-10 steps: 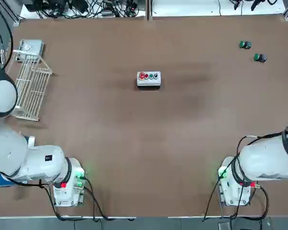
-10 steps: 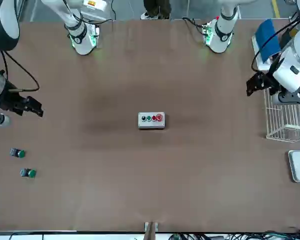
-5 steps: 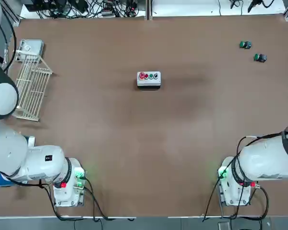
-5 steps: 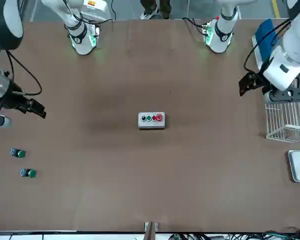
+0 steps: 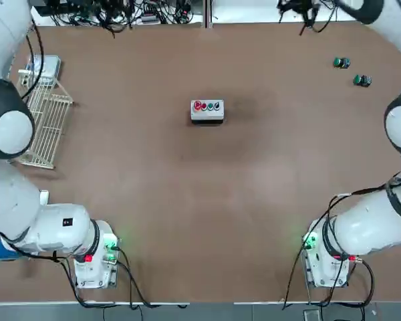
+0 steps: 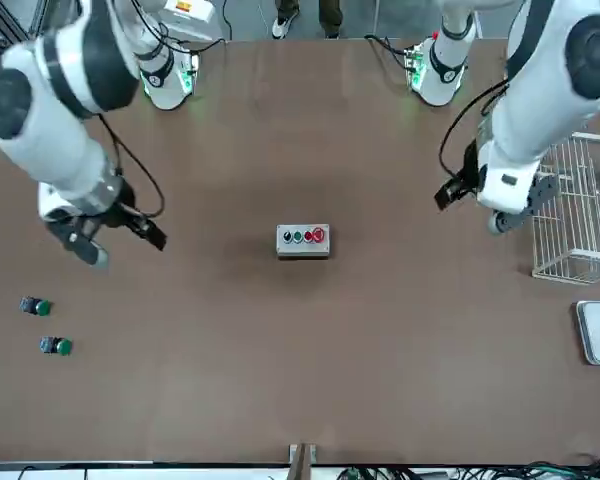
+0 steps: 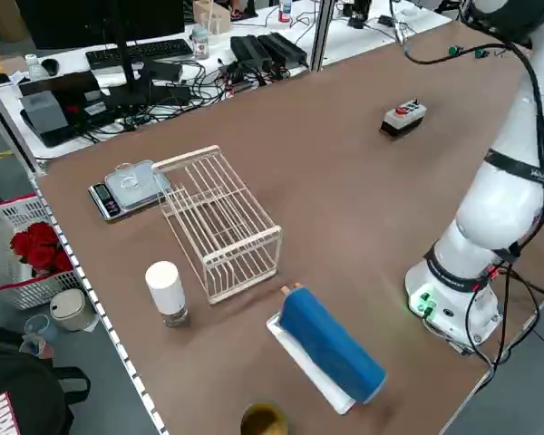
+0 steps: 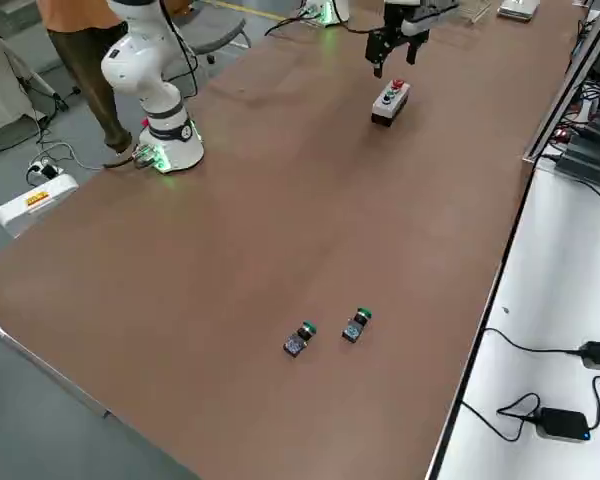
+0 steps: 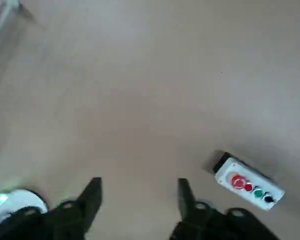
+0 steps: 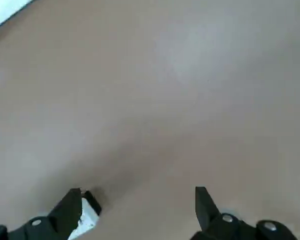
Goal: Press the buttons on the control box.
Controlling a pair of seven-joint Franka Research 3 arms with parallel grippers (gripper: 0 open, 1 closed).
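control box [image 6: 303, 240]: mid-table, between both grippers, touching neither
left gripper [image 9: 138, 192]: fingers apart, beside the box, above the table
right gripper [image 10: 138, 200]: fingers apart, hovering at the box's other side

My right gripper [image 10: 135, 207]: fingers [image 10: 70, 207] spread apart over bare brown counter [image 10: 155, 90]; white corner of control box [image 10: 88, 212] beside one finger.
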